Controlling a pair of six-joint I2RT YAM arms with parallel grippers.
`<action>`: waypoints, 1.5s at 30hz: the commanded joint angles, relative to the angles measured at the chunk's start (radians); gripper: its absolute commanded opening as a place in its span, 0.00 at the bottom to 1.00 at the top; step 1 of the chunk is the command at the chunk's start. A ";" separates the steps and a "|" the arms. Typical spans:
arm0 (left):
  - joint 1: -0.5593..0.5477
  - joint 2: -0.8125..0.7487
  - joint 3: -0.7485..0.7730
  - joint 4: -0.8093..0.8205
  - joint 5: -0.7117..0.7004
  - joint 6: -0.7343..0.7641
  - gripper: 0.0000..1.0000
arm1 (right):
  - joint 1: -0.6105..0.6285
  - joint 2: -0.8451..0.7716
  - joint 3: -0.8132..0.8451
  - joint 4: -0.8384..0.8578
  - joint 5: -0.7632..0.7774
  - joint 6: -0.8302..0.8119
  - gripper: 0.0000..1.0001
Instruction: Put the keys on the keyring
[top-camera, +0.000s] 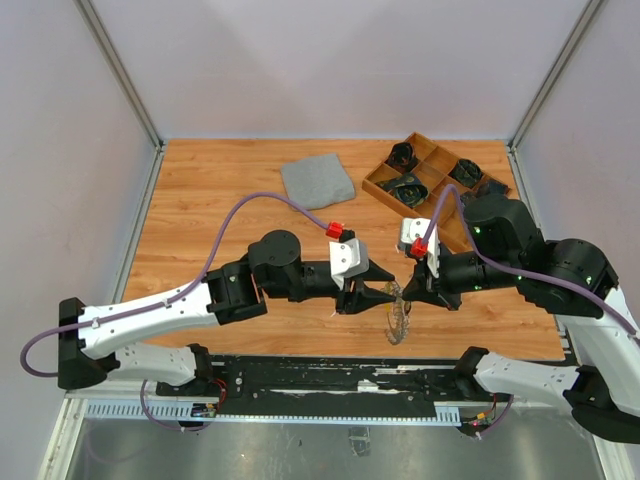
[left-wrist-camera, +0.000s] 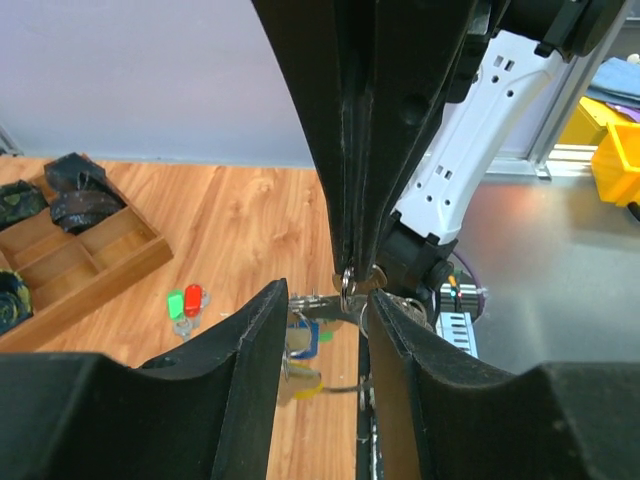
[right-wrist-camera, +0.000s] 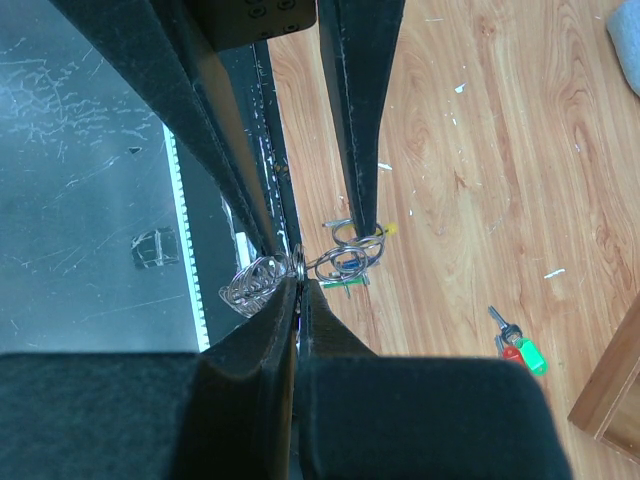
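**Op:** Fig. A, wrist views: how did the grippers stand?

**Obs:** Your R gripper (right-wrist-camera: 299, 285) had its fingers pressed together, pinching the keyring (right-wrist-camera: 345, 258) at the tips. Your L gripper (left-wrist-camera: 327, 300) was spread, w/ ring wire crossing the gap. Whether either pad touched it, can't tell.

**Op:** Where was the keyring?

**Obs:** It was off the table (top-camera: 220, 190), hanging betw. your two grippers. In the top view that was approx. 5 o'clock from table centre, near the front edge. In the R wrist view its chain-like part lay at 9 o'clock from the pinch.

**Op:** Keys?

**Obs:** A blue key (left-wrist-camera: 303, 340) and a yellow key (left-wrist-camera: 308, 385) hung at 7 o'clock from the pinch in the L wrist view. Whether they were threaded on or just beside the ring wasn't clear. A green key (left-wrist-camera: 175, 303) and a red key (left-wrist-camera: 193, 298) lay side by side on the wood, at 9 o'clock from your L gripper, well apart from the ring.

**Op:** Rest of fig.?

**Obs:** In the top view a grey cloth (top-camera: 317, 181) lay at 12 o'clock. A compartmented wooden tray (top-camera: 380, 194) holding dark items sat at 1 o'clock.
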 joint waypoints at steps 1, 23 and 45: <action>-0.013 0.017 0.043 0.003 0.029 0.018 0.42 | 0.011 -0.011 0.006 0.012 -0.016 -0.020 0.01; -0.019 0.052 0.069 -0.018 0.035 0.038 0.01 | 0.012 -0.016 -0.009 0.049 -0.025 -0.014 0.01; -0.020 -0.145 -0.238 0.458 -0.120 -0.167 0.01 | 0.012 -0.274 -0.280 0.502 0.070 0.237 0.31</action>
